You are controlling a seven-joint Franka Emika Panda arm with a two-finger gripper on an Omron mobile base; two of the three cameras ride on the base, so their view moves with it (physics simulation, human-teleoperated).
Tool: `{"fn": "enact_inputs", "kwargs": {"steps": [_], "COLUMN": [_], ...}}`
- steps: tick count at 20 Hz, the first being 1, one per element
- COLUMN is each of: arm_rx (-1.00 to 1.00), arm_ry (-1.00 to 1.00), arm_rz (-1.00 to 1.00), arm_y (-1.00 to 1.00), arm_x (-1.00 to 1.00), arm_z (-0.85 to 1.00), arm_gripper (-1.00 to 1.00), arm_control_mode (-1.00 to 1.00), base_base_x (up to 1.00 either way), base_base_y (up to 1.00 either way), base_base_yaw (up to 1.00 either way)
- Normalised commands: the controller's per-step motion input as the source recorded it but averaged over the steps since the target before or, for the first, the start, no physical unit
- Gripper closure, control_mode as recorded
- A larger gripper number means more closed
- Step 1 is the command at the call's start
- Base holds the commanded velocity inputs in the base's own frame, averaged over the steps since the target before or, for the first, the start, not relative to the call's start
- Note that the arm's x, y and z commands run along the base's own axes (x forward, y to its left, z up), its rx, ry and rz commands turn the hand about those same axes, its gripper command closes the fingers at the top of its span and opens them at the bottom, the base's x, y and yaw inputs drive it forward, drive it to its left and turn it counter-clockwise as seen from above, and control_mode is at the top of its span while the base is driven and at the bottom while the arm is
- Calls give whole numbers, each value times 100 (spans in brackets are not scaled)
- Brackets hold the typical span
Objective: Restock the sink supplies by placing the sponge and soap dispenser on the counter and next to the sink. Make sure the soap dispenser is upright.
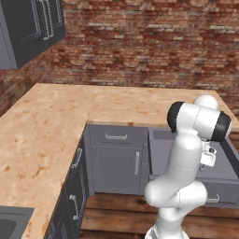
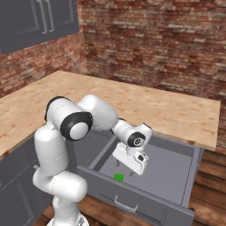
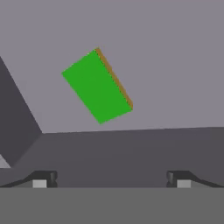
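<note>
Spread hand (image 3: pixel 111 179) above sponge (image 3: pixel 97 86) in open drawer (image 2: pixel 176 167), fingertips cropped.

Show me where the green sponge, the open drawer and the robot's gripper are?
sponge (image 3: pixel 96 86), hand view, middle of its green top.
drawer (image 2: pixel 132 201), right base view, front panel.
gripper (image 3: pixel 111 178), hand view, midway between fingertips.

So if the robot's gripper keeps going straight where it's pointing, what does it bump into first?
Probably the grey floor of the open drawer. The gripper points down into it, fingers spread. The sponge lies a little off its line, so it may miss it.
</note>
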Motion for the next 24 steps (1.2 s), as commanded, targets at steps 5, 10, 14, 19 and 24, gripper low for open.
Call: {"fn": "enact_inputs", "kwargs": {"steps": [5, 10, 14, 19, 24], "arm_rx": [0, 0, 0, 0, 0], "arm_ry": [-2, 0, 0, 0, 0], "arm_rz": [15, 11, 9, 7, 5], "arm_y": [8, 0, 0, 0, 0], "arm_x": [0, 0, 0, 4, 6], "arm_z": [-13, -5, -4, -3, 0], "arm_gripper": [-100, -100, -100, -100, -100], "arm_control_mode": [-100, -100, -100, -100, -100], "base_base_x": [0, 0, 0, 0, 0], "base_base_y": [0, 0, 0, 0, 0], "base_base_yaw": [0, 0, 0, 0, 0]}}
